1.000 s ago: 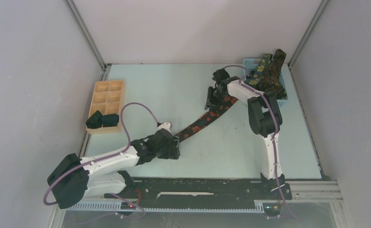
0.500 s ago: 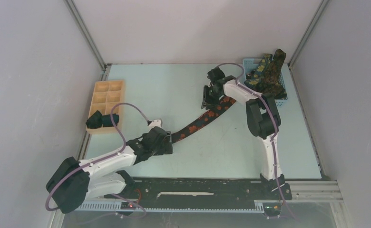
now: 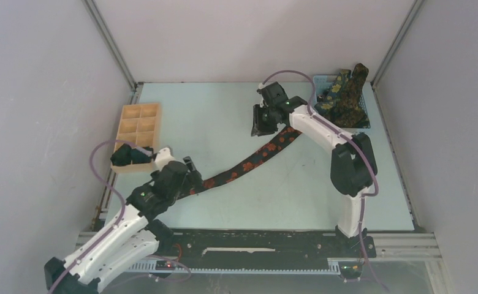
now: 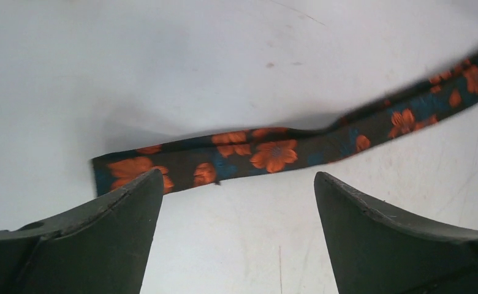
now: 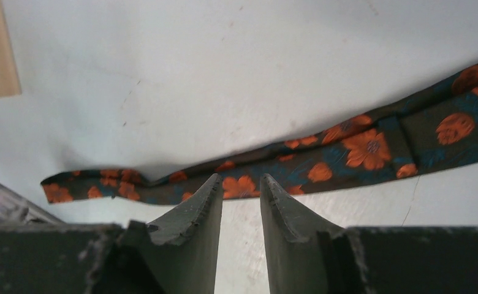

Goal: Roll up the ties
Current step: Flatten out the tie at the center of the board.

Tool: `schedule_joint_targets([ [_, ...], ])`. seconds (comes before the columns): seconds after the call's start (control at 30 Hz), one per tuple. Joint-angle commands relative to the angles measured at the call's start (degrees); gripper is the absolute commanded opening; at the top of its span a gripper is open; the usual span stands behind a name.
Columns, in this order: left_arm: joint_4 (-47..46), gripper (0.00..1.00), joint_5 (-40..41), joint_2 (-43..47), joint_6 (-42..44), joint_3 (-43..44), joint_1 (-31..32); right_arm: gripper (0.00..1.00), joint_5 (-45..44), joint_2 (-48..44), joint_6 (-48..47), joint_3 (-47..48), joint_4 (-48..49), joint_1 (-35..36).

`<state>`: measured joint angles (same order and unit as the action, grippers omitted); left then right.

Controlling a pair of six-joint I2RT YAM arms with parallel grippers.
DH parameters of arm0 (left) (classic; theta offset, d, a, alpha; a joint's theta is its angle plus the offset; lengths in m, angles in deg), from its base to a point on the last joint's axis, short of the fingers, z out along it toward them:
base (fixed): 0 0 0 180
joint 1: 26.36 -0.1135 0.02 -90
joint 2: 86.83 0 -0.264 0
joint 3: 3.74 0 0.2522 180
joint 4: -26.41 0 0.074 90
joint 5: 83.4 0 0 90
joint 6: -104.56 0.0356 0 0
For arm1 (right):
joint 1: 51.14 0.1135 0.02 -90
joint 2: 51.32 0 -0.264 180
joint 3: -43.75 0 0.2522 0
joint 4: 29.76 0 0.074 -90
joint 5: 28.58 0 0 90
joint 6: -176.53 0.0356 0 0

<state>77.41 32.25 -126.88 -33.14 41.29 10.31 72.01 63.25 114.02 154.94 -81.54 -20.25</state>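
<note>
Overhead first: the black tie (image 3: 249, 160) with orange flowers lies flat on the surface (image 3: 212, 116), slanting from just off the near end of the wooden tray (image 3: 130, 113) out and away from it. Two dark rolled ties (image 3: 129, 154) sit at that tray's near end; the blue basket (image 3: 320, 79), heaped with green ties (image 3: 344, 95), stands well apart from the tray; only this view takes in the basket and both arms.

Left wrist view now: the left tool (image 4: 235, 182) is released, fingers spread wide, the tie's narrow tip lying just beyond them, ungripped. Right wrist view: the right tool (image 5: 239, 184) is released too, fingers only a slit apart, nothing between; a tray corner shows upper left.

Left arm stretches low beside the tray; right arm folds at the elbow, forearm reaching out, its tool by the tie's end farthest from the tray.
</note>
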Motion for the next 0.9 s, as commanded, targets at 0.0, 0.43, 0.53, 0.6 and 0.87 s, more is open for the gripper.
schedule_joint_targets([
  [0.0,11.5,0.96,5.2,5.8,-8.5,-0.1,-4.1,0.32,-0.7,-5.7,-0.1,-5.9,1.9,2.4],
  [0.43,7.2,0.76,0.6,12.8,-14.7,-11.5,-17.4,0.32,2.7,-6.8,0.9,-13.1,5.9,8.2],
  [0.53,6.8,0.73,1.1,13.1,-14.4,-11.7,-18.2,0.32,3.1,-6.5,1.1,-13.8,6.3,9.1],
  [0.6,6.0,0.71,0.6,14.4,-13.8,-12.2,-18.9,0.32,3.2,-6.4,1.1,-13.8,6.5,9.4],
  [0.87,7.3,0.59,1.1,13.9,-14.8,-12.2,-19.4,0.32,2.6,-6.2,0.9,-13.2,5.8,9.7],
])
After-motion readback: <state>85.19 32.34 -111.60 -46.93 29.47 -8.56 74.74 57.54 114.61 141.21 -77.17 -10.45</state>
